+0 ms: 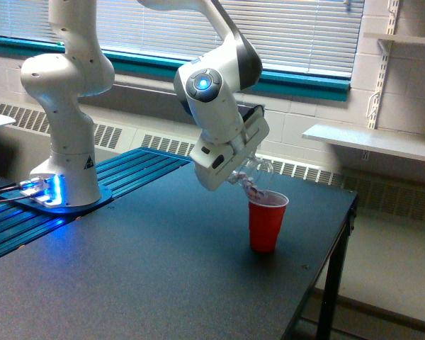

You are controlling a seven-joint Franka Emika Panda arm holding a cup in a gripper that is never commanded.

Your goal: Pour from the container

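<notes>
Above the dark counter (163,269), in the exterior view, the gripper (242,172) is closed around the clear container (253,176), which is tipped steeply with its mouth just over the rim of the red cup (266,222). Mixed-colour bits show at the container's lip. The red cup stands upright near the counter's far edge.

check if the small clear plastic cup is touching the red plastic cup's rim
Cannot tell. In the exterior view the tilted clear plastic cup overlaps the red plastic cup rim; no gap or contact shows plainly.
</notes>
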